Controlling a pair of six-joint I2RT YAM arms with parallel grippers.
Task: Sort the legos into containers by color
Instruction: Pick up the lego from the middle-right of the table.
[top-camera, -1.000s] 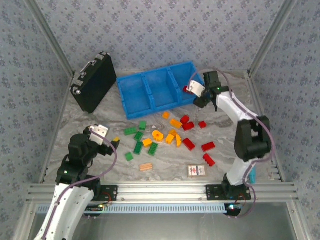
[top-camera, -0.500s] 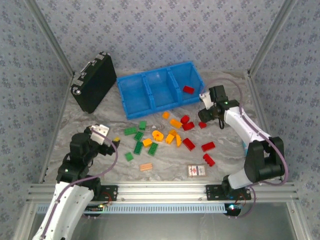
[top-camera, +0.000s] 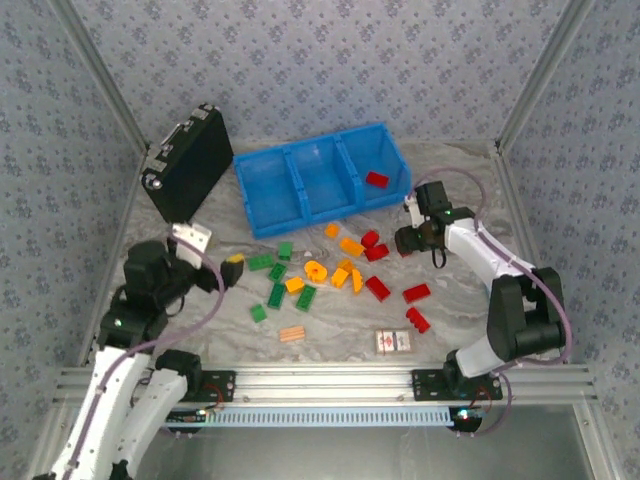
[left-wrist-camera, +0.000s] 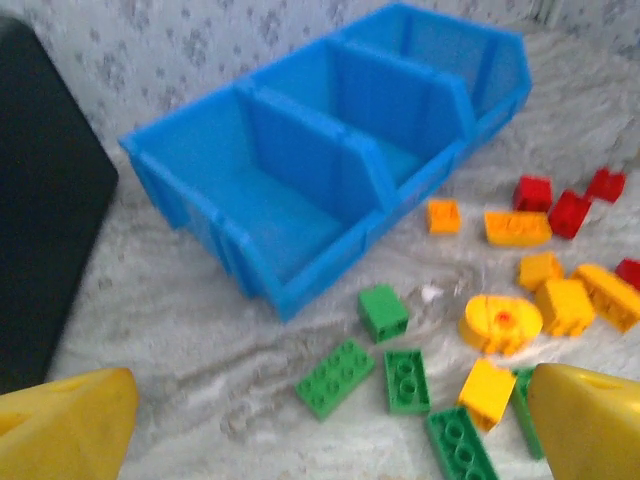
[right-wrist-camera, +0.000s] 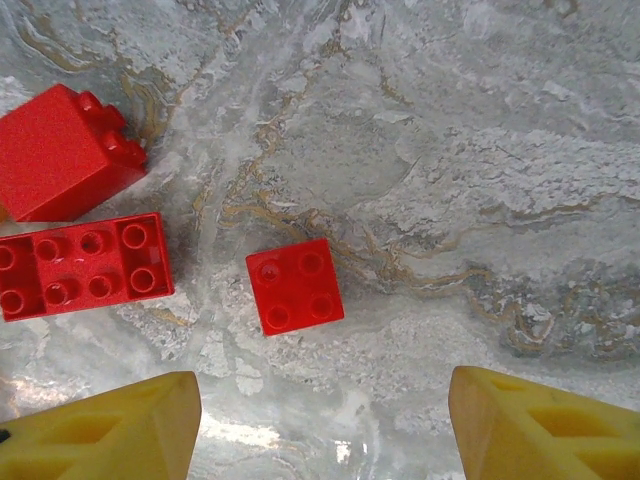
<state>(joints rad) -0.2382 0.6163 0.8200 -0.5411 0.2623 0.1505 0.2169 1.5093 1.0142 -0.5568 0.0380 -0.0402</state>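
Since a second ago the right arm has drawn back from the right-hand bin, where one red brick (top-camera: 377, 179) now lies, and dropped over the loose reds; the left arm has leaned leftward, its wrist turned toward the greens. The bench (top-camera: 340, 325) carries everything. The blue tray (top-camera: 262, 225) sits at the back with its sloped fronts facing the pile, probably so bricks can be dropped in from the near side. Its left and middle bins look empty, so sorting has barely begun. The black case (top-camera: 185, 170) stands just left of the tray, out of play. The bricks lie scattered between tray and arms, greens on the left, orange-yellow in the middle, reds on the right, which suits one arm per side. The left fingers (left-wrist-camera: 70, 425) are spread as wide as they go and hold nothing, with a green brick (left-wrist-camera: 335, 377) framed between them on the bench below. The right fingers (right-wrist-camera: 110, 435) are partly spread and empty, touching nothing. They hover over a small red square brick (right-wrist-camera: 294, 285) lying studs up just beyond the tips, likely the next pick.
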